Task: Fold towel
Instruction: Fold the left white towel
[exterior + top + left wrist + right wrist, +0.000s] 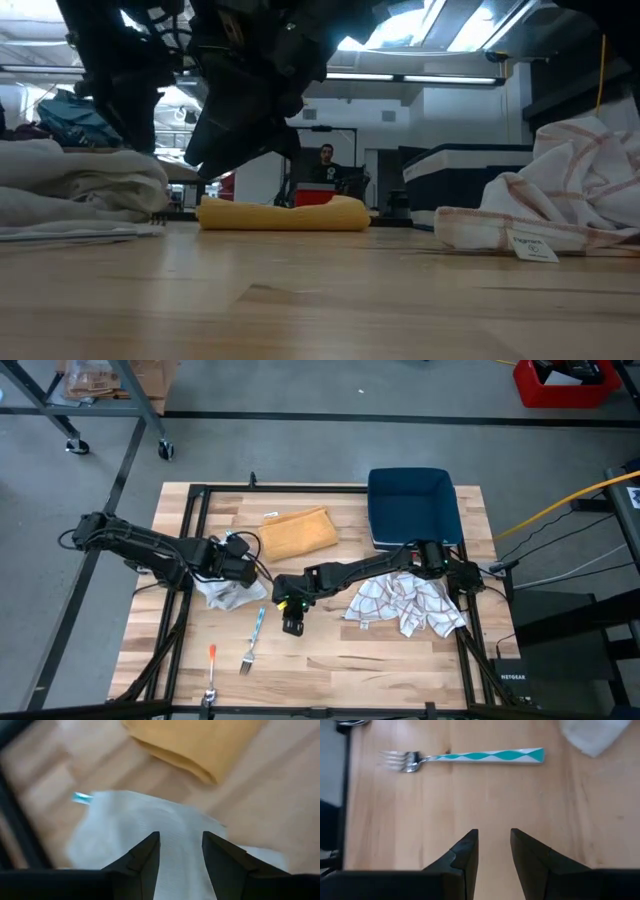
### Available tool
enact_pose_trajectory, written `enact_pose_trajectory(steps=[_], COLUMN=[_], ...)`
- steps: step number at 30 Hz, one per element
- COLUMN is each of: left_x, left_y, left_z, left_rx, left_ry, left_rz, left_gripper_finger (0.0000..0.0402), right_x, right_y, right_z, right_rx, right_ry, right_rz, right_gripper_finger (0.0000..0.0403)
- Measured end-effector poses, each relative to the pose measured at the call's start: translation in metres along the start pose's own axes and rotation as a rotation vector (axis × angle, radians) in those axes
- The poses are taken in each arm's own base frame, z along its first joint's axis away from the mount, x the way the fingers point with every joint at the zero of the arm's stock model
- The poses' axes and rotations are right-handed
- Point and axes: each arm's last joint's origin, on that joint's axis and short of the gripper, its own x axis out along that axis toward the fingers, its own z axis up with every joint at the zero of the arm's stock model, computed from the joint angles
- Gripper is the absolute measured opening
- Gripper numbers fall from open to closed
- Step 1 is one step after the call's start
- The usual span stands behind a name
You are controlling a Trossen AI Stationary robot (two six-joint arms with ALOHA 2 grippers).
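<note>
A crumpled white towel [228, 594] lies on the wooden table at the left. My left gripper [250, 572] stands open over it, and in the left wrist view its fingertips [181, 836] hover above the white cloth [150, 825]; I cannot tell whether they touch it. A folded yellow towel [300, 532] lies flat farther back. A rumpled white towel with a brown check [405, 606] lies at the right. My right gripper [292, 622] is open near the table's middle, above bare wood [494, 832], with nothing between its fingers.
A fork with a teal-patterned handle [485, 755] lies just ahead of my right gripper, and an orange-handled utensil [211, 668] lies near the front edge. A dark blue bin [413, 508] stands at the back right. A person sits in the room behind [326, 160].
</note>
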Motion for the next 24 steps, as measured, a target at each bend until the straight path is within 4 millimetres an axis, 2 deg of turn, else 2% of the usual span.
enact_pose_trajectory(steps=[7,12,24], left_x=[-0.002,-0.003,-0.004], left_y=[-0.013,-0.015,-0.016], left_z=[0.0,-0.002,-0.004], left_rx=[0.04,0.08,0.118], left_ry=[0.102,0.166,0.234], left_rz=[-0.205,-0.268,-0.319], left_gripper_finger=[0.0139,0.0139,0.0139], right_x=[0.0,0.009,0.038], right_y=[-0.009,-0.019,-0.054], right_z=[0.007,0.019,0.022], right_rx=[0.017,0.096,0.291], right_ry=[-0.116,-0.227,-0.305], right_rz=[-0.183,-0.11,-0.097], right_gripper_finger=[0.0117,0.0117,0.0117])
